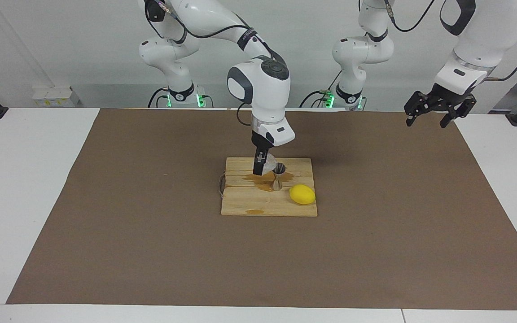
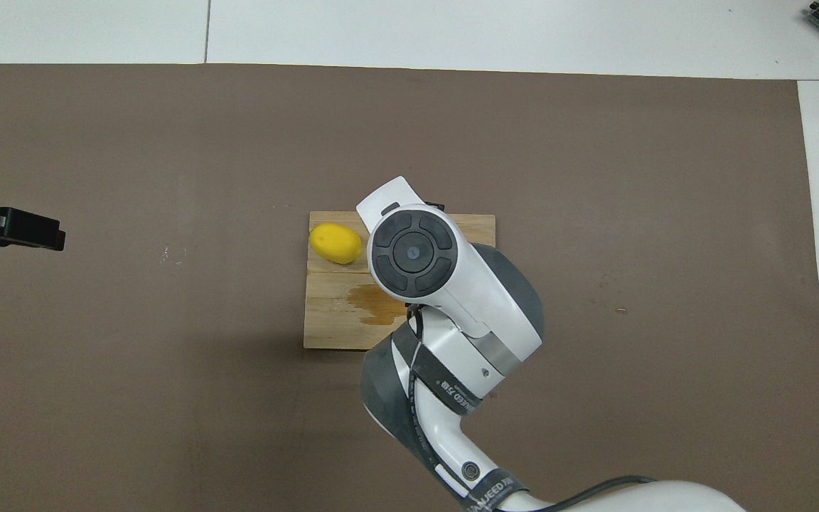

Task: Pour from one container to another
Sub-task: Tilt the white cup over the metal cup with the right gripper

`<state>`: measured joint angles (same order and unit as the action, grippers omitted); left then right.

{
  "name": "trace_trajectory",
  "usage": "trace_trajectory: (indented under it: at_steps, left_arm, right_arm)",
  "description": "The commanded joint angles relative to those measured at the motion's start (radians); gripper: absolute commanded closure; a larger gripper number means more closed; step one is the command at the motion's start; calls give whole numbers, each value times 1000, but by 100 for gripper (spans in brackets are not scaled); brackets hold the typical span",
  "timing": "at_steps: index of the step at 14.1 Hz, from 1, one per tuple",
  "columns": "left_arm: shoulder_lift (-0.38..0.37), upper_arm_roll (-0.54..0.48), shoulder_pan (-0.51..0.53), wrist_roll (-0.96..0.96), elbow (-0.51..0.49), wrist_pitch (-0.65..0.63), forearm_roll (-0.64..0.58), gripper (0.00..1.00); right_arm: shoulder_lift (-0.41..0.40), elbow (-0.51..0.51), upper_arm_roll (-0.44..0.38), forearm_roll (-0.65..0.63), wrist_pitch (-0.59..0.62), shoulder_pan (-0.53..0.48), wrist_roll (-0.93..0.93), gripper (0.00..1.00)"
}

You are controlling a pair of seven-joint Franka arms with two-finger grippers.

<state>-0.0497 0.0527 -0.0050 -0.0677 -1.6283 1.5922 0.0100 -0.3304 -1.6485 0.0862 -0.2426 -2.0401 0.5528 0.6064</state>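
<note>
Right gripper (image 1: pixel 260 167) clamps the faceted glass (image 1: pixel 268 162), tipped at the steel jigger (image 1: pixel 278 176) standing in a spill on the wooden board (image 1: pixel 249 204), while the left gripper (image 1: pixel 433 112) waits spread wide over the worktop's edge.

Board (image 1: pixel 245 204) is lying mid-mat (image 1: pixel 128 224) on the bench (image 1: pixel 16 179). Jigger (image 1: pixel 278 176) is standing upright on the board, lemon (image 1: pixel 302 194) just beside it, farther from the robots, toward the left arm's end. Tumbler (image 1: pixel 268 163) is hanging tilted over the jigger in the right pincer (image 1: pixel 258 167). Left pincer (image 1: pixel 433 112) is waiting over the mat's edge.
</note>
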Motion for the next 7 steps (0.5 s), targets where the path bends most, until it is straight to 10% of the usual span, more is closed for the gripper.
trace_trajectory:
  at_steps: [1, 7]
  left_arm:
    - [-7, -4, -9, 3, -16, 17, -8, 0]
    - [-7, -4, -9, 3, -16, 15, -8, 0]
  right_arm:
    - [-13, 22, 1, -56, 17, 19, -62, 46]
    - [-15, 16, 1, -124, 17, 38, -105, 46]
